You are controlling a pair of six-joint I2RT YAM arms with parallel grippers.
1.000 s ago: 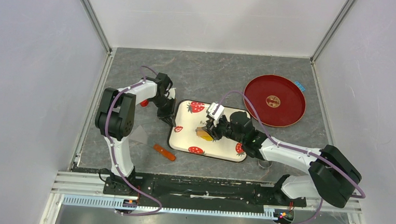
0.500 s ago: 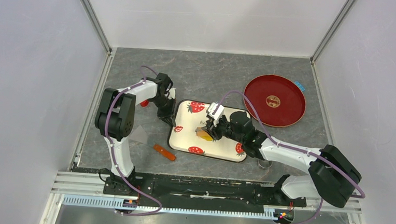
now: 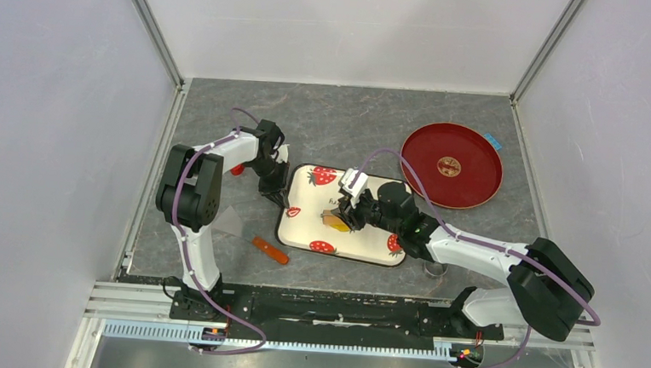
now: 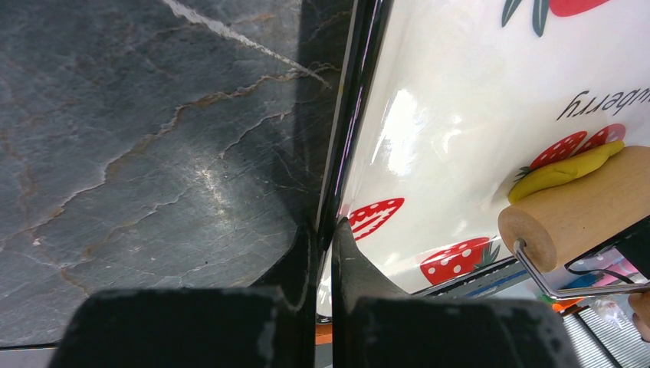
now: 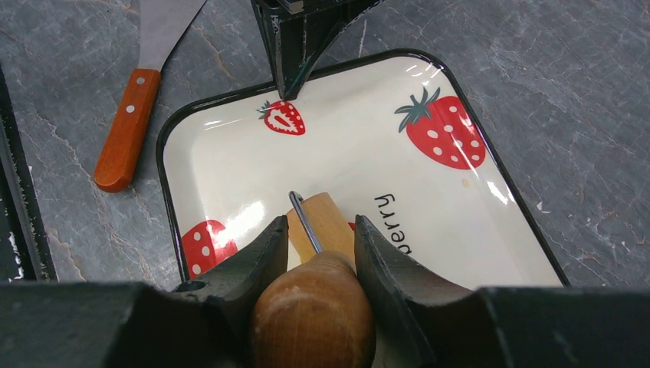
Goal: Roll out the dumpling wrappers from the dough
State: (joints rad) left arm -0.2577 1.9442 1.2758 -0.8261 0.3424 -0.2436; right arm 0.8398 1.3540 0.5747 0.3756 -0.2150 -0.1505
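The enamel tray (image 5: 360, 153), cream with red strawberry prints and a black rim, lies on the grey marbled table (image 3: 351, 126) between the two arms. Inside it is the dough (image 4: 566, 169) — a small bright-yellow crescent-shaped piece lying on the tray floor, below the raised wooden roller (image 4: 590, 203) and overlapping one strawberry print. Apart from the roller held above the dough, the wrist views show nothing else in the tray.

The left gripper (image 4: 326, 230) has its fingers pressed together on the tray's left rim, one finger outside on the table side and one inside the tray. The right gripper (image 5: 322, 230) pinches the roller's rounded wooden handle (image 5: 314, 314) between its two fingers. The barrel reaches forward from them over the tray floor, with a wire bracket joining it to the handle.

A spatula (image 5: 126, 126) with an orange-brown handle and a flat metal blade lies on the table just beside the tray's near left corner, not touching it. A round red plate (image 3: 467, 184) sits well apart at the far right of the table. It has a small pale mark at its centre — too small to make out.
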